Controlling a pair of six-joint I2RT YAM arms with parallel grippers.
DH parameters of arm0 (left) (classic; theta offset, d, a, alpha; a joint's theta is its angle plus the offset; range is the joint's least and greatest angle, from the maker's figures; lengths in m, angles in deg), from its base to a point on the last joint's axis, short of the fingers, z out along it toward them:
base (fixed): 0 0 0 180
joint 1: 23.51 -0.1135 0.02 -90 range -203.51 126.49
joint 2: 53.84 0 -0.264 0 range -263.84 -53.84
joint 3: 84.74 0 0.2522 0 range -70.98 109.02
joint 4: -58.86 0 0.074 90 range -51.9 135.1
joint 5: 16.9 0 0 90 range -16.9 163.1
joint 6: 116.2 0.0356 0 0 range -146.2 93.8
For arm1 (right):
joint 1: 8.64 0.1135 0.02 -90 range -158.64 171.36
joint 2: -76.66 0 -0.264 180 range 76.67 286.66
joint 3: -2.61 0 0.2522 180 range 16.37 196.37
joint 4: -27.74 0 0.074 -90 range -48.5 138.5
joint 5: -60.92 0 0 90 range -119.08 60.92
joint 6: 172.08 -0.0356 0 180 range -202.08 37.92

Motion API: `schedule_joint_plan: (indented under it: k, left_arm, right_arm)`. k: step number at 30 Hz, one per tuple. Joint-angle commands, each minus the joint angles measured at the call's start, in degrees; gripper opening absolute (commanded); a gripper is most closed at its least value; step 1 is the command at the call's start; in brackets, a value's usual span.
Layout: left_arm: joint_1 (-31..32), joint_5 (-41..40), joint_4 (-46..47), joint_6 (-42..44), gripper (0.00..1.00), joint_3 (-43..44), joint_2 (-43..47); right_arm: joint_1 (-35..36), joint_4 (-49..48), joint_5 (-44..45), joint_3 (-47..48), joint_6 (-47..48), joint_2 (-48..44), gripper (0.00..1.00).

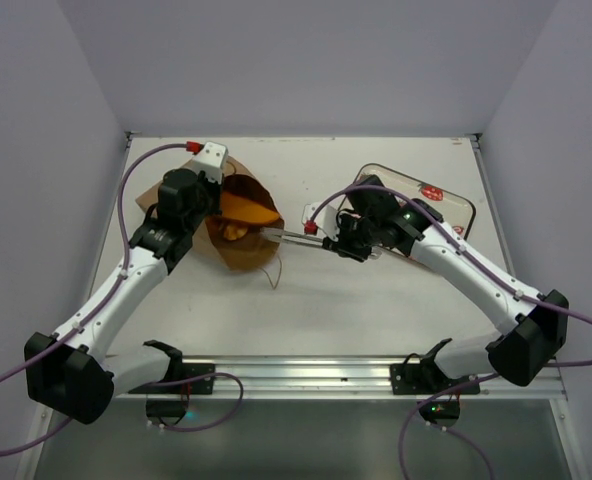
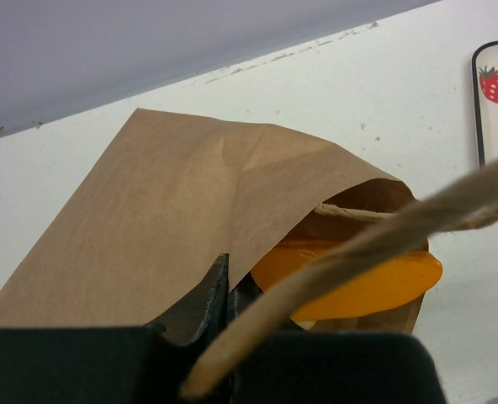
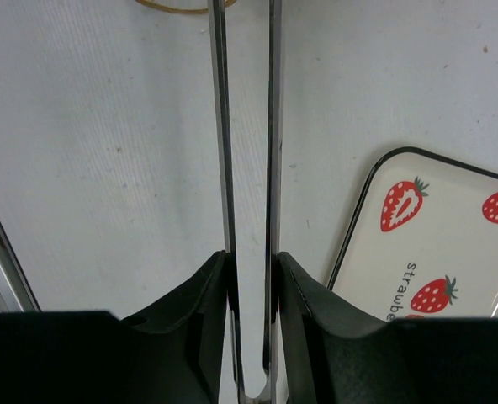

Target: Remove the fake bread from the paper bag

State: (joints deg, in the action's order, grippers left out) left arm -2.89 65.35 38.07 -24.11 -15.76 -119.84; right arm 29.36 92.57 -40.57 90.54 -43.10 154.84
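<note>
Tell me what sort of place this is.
Probably a robot lab test cell: a plain white tabletop boxed in by pale walls, two white robot arms bolted to a metal rail, and a strawberry-print tray as a prop.

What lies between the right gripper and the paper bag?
The metal tongs, clamped in the right gripper, span that stretch and reach the mouth of the paper bag. The top view shows this.
</note>
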Motion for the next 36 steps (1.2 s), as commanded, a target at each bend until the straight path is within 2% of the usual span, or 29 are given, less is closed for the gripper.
schedule_joint_plan:
  k: [1, 25, 33, 36]
  left_arm:
    - [-0.4, 1.3, 1.0, -1.6, 0.0, 3.3, 1.0]
    - [-0.4, 2.9, -0.4, -3.3, 0.0, 2.3, 3.6]
    - [-0.4, 3.4, -1.8, -3.7, 0.0, 3.4, 3.1]
    - [-0.4, 2.7, -2.6, -3.7, 0.0, 4.3, 2.7]
  right_arm:
    - [1.4, -2.3, 2.3, 4.0, -1.2, 0.4, 0.33]
    - [7.5, -1.9, 8.5, 14.5, -3.0, 4.3, 0.38]
    - [13.3, -2.0, 17.4, 16.4, 1.1, 5.0, 0.4]
    - [14.3, -1.8, 17.9, 17.0, 1.3, 4.4, 0.4]
